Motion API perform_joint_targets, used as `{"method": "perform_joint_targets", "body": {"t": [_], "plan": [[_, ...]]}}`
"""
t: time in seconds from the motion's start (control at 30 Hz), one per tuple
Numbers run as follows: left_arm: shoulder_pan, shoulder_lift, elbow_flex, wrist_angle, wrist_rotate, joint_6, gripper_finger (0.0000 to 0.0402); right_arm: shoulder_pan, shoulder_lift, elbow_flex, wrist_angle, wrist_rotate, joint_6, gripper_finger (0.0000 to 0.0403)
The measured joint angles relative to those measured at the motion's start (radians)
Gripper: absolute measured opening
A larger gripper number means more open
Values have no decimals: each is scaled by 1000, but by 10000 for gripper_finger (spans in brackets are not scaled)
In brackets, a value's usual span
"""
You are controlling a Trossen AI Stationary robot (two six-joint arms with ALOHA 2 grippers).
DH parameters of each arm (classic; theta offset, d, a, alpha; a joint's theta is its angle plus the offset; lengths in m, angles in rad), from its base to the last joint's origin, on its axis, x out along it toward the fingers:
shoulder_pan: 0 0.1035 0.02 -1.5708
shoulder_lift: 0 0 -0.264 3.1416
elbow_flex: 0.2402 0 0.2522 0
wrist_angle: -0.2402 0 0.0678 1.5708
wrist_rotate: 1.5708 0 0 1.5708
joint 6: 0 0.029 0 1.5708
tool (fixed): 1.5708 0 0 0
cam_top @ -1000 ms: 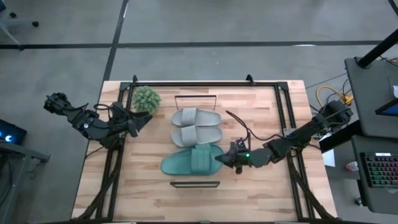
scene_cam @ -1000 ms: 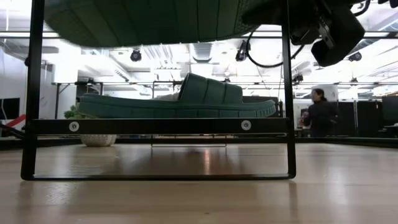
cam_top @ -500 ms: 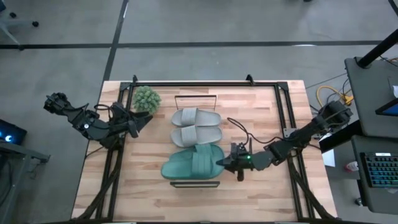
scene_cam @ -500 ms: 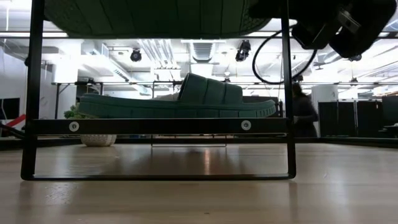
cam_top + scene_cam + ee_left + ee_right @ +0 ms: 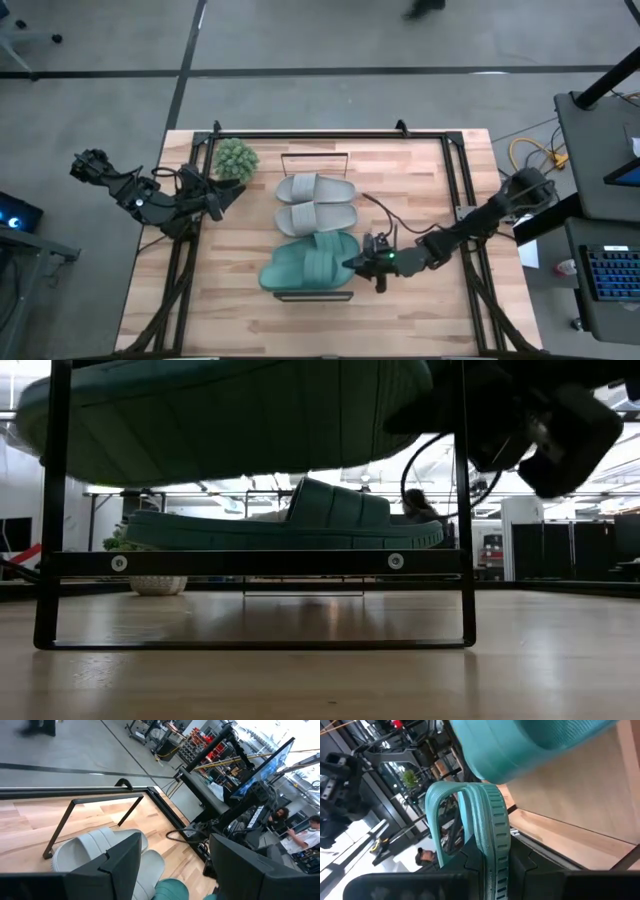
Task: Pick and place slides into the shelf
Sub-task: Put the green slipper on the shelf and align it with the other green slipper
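Observation:
Two light grey slides (image 5: 315,202) lie side by side mid-table, between the shelf's black end frames (image 5: 315,296). A teal slide (image 5: 300,525) rests at the height of the near frame's bar (image 5: 250,563). A second teal slide (image 5: 300,272) hangs above that frame, tilted, with my right gripper (image 5: 352,266) shut on its right end. In the low view this slide (image 5: 220,420) fills the top of the picture. My left gripper (image 5: 238,190) waits open at the table's left side, and its wrist view (image 5: 175,845) shows nothing between its fingers. My right gripper pinches the held teal slide by the rim of its sole (image 5: 492,865) at the end toward the table's right, between its two fingers. It comes nearly level from the table's right. The slide is lifted clear and only tilted, sole down, its strap (image 5: 445,800) arching on top.
A small potted plant (image 5: 236,158) stands at the far left of the table. Black frame rails (image 5: 460,190) run along the table's sides. Bare wood lies near the front edge (image 5: 300,330). A person stands far off in the room (image 5: 415,510).
My right gripper has gone down and toward the table's near edge, rolling its wrist, still shut on the teal slide. The slide has come lower over the shelf's near frame and tipped, its left end now lower in the low view.

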Motion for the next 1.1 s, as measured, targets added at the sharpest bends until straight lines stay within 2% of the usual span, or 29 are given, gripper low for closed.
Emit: {"method": "perform_joint_targets", "body": {"t": [0.17, 0.27, 0.47, 0.87, 1.1], "plan": [[0, -2, 1, 6, 2, -2, 219, 13, 93, -2, 164, 28, 0, 33], [0, -17, 1, 11, 3, -2, 219, 30, 125, -2, 203, 30, 1, 33], [0, -46, 2, 11, 3, 2, 219, 58, 117, -9, 187, 57, 7, 33], [0, -66, 0, 8, 1, 6, 219, 68, 3, -101, 97, 51, 3, 33], [0, -72, -1, 8, -3, 7, 219, 68, 10, -124, 101, 19, 3, 33]]}}
